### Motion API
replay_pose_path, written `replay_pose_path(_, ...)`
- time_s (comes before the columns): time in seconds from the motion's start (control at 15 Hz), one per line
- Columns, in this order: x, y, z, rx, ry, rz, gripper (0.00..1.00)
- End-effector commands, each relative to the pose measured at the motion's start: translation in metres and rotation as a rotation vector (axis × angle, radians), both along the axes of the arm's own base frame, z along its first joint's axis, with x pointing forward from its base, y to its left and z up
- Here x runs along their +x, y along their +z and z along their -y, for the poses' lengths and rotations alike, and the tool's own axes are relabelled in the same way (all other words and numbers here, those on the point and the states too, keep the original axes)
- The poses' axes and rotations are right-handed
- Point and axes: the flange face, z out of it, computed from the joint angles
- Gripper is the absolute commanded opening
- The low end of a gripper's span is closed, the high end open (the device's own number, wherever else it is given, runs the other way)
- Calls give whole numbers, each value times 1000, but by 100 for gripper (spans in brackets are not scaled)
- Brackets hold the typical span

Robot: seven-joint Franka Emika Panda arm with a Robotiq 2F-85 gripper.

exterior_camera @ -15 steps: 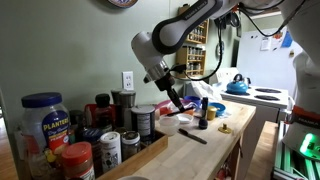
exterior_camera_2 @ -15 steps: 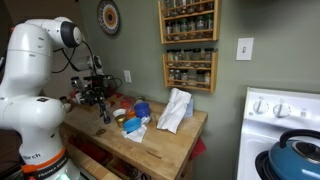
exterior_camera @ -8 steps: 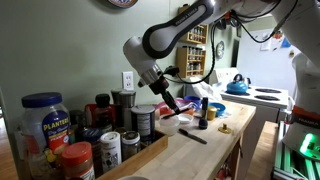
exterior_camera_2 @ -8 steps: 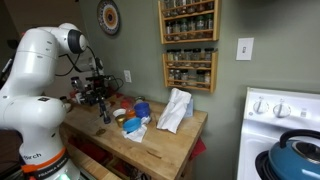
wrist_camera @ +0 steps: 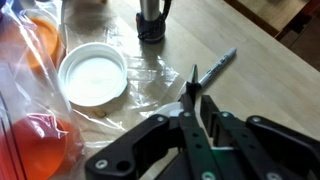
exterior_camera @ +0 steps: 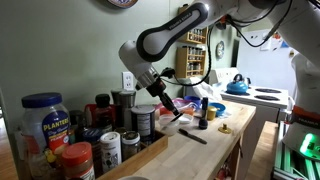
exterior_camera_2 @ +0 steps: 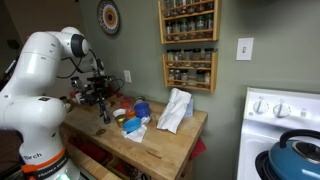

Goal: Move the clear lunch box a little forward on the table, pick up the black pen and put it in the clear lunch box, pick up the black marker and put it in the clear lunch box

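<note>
Arm (exterior_camera: 150, 45) nearer the wall (exterior_camera: 60, 50) than before, jaws empty, black pen (wrist_camera: 220, 64) on table, its axis diagonal, tip upper-right.

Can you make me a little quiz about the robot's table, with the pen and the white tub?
1. True or false: the black pen is already inside the white tub.
2. Where is the pen lying? A) on the wooden table B) on the wall shelf C) on the stove
3. Fill in the gap: seen from the wrist camera, the inside of the tub looks ____.

Key: 1 false; 2 A; 3 empty.
</note>
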Motion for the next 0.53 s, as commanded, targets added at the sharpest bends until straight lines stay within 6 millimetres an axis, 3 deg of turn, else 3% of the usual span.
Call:
replay_pose_path(0.0, 4, 8, -2, -12, 7, 15, 49)
replay_pose_path(0.47, -19, 36, 5, 35, -93, 79, 99)
